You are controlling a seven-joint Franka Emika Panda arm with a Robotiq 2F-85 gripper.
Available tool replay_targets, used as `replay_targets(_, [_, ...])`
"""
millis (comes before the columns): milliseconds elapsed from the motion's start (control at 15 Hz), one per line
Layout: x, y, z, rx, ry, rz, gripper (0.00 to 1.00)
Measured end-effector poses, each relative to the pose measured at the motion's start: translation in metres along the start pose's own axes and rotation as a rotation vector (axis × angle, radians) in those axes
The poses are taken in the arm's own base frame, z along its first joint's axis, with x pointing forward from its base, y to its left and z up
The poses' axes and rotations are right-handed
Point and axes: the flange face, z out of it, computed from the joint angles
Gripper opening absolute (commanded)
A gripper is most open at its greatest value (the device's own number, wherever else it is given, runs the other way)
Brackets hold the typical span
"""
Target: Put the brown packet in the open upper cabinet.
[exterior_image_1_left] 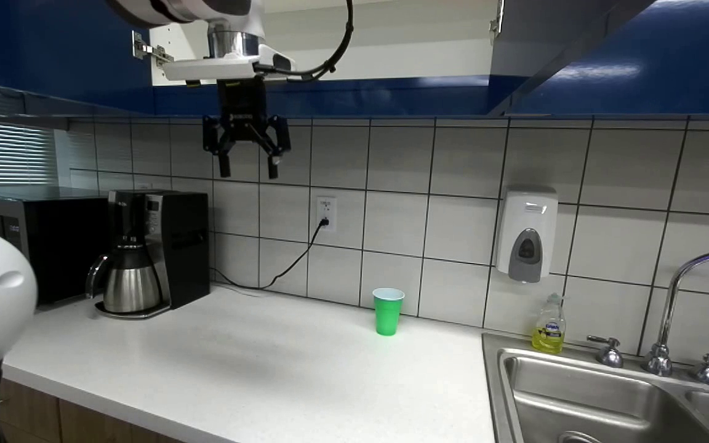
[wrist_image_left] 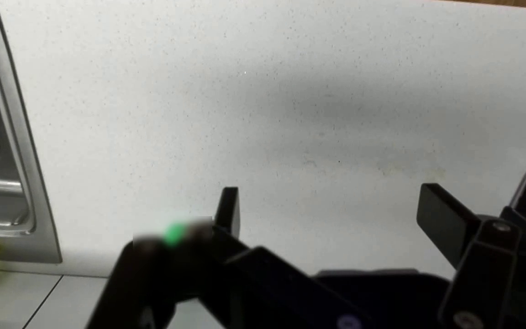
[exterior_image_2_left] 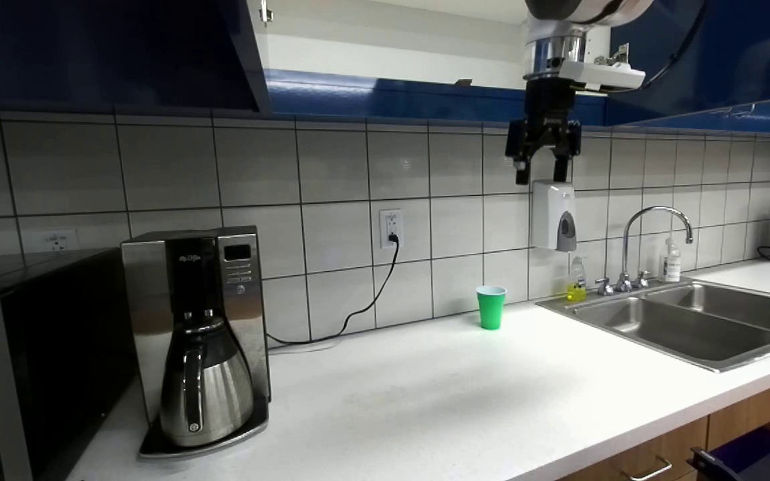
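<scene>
The open upper cabinet [exterior_image_1_left: 391,58] has a white interior and glossy dark blue doors; it also shows in an exterior view [exterior_image_2_left: 392,47]. A small brown piece that looks like the brown packet [exterior_image_2_left: 464,82] shows on the cabinet's front lower edge in an exterior view; most of it is hidden. My gripper [exterior_image_1_left: 248,167] points down below the cabinet's lower edge, above the counter. It is open and holds nothing, as an exterior view [exterior_image_2_left: 542,172] and the wrist view [wrist_image_left: 334,208] show. In an exterior view it is right of the brown piece.
A green cup [exterior_image_1_left: 388,312] stands on the counter [exterior_image_1_left: 305,369] by the tiled wall. A coffee maker [exterior_image_2_left: 194,334] and microwave [exterior_image_2_left: 57,347] stand at one end. A sink [exterior_image_1_left: 582,394] and soap dispenser [exterior_image_1_left: 527,237] are at the other. An open cabinet door [exterior_image_1_left: 551,55] juts out.
</scene>
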Motion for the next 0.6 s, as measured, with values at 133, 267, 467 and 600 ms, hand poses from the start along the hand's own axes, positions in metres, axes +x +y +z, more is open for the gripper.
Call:
replay_targets(133, [-0.008, -0.005, 0.023, 0.003, -0.032, -0.019, 1.0])
replay_targets(267, [-0.015, -0.009, 0.04, -0.003, -0.059, -0.037, 1.0])
replay_targets(467, [-0.022, -0.014, 0.057, -0.017, -0.085, -0.056, 1.0])
replay_targets(600, [-0.023, -0.016, 0.059, -0.02, -0.087, -0.059, 1.0])
